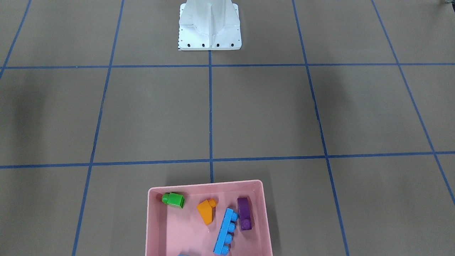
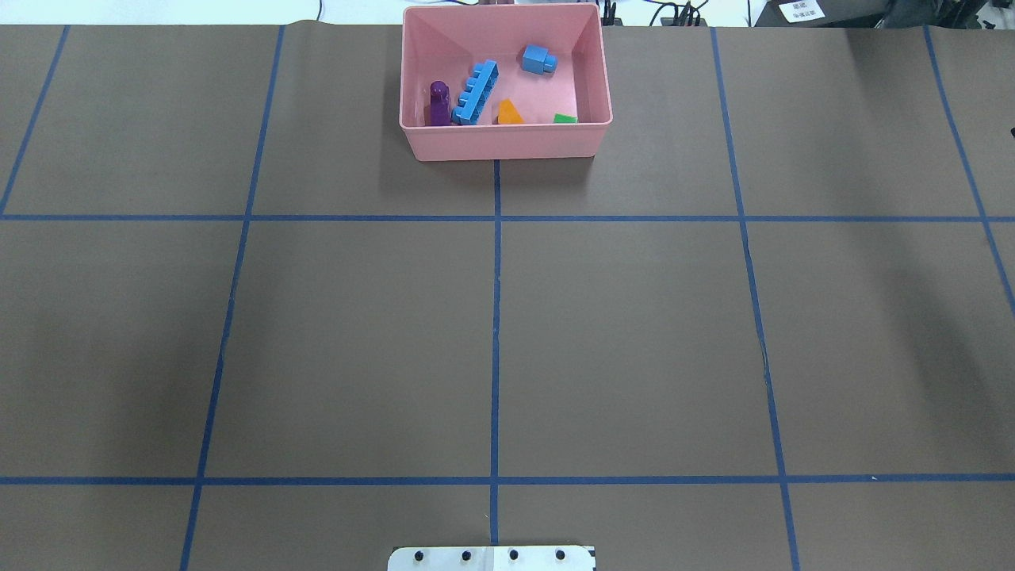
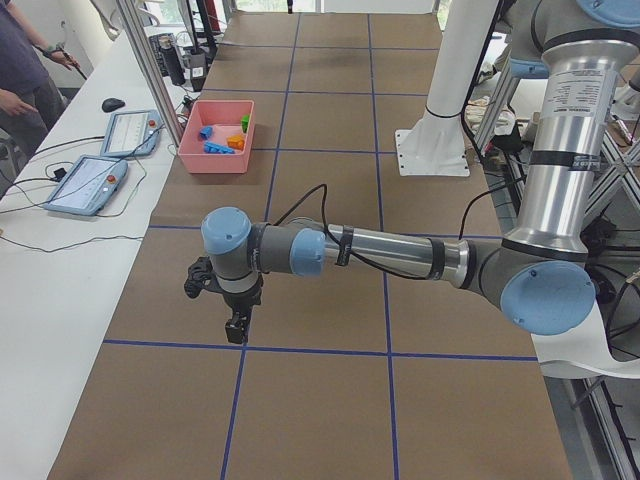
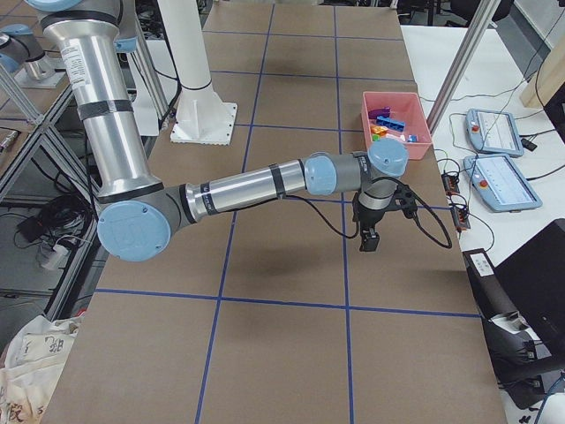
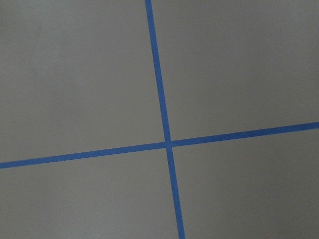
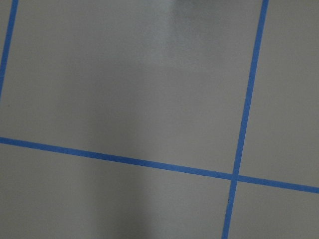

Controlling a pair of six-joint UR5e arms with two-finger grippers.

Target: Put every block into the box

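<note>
The pink box (image 2: 507, 141) stands at the table's far middle edge. In it lie the purple oblong block (image 2: 438, 99), the long light-blue block (image 2: 476, 93), the small blue cube (image 2: 538, 60), the orange sloped block (image 2: 509, 113) and the green block (image 2: 565, 119). The front-facing view shows the box (image 1: 206, 184) with the green block (image 1: 173, 200) and the orange block (image 1: 207, 211) inside. My left gripper (image 3: 235, 330) shows only in the exterior left view and my right gripper (image 4: 369, 240) only in the exterior right view. Both hang over bare table, far from the box. I cannot tell whether they are open or shut.
The white robot base (image 1: 209, 28) stands at the near middle edge. Blue tape lines (image 2: 496, 333) grid the brown table. Two control tablets (image 3: 85, 185) lie on the side bench, and an operator (image 3: 20, 70) stands beside it. Both wrist views show only table and tape.
</note>
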